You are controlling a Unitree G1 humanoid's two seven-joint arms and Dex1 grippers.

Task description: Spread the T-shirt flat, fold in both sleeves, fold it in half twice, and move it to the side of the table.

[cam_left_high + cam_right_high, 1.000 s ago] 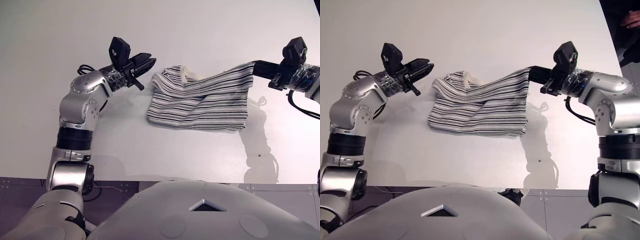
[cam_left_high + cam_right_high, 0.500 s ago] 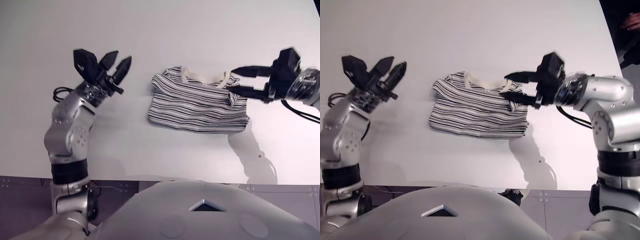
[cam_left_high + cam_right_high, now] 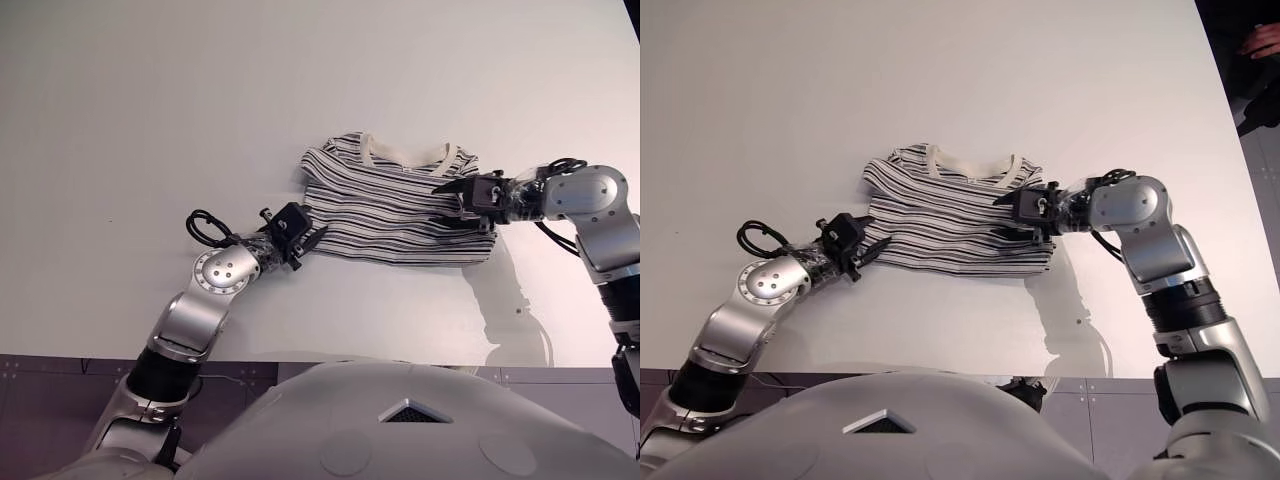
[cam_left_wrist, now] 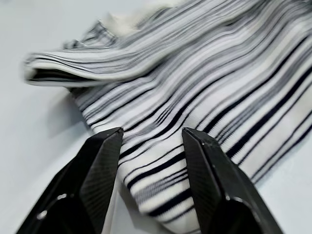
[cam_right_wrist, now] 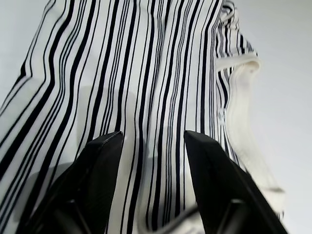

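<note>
One striped T-shirt lies on the white bench, about midway across it. It is gathered into a rough rectangle, with the cream collar on the far side and the hem toward the robot. Its left side shows stacked layers of cloth with a rounded fold, and its near hem runs slightly aslant.

White bench top runs on to the left of the shirt and away from the robot. To the right, a narrower strip separates the shirt from the bench's right edge. The front edge lies some way nearer the robot than the hem, with a plain band of bench between them. A small dark speck marks that band, off the shirt's near right corner.

The left claw sits low at the shirt's near left corner and points into it. Its two fingers are spread apart, and the striped corner lies between their tips. They hold nothing, and it cannot be told whether they touch the cloth.

The right claw comes in from the right, over the shirt's right side and just below the collar. Its fingers are likewise parted above the stripes and hold nothing. It cannot be told whether they press on the fabric.
</note>
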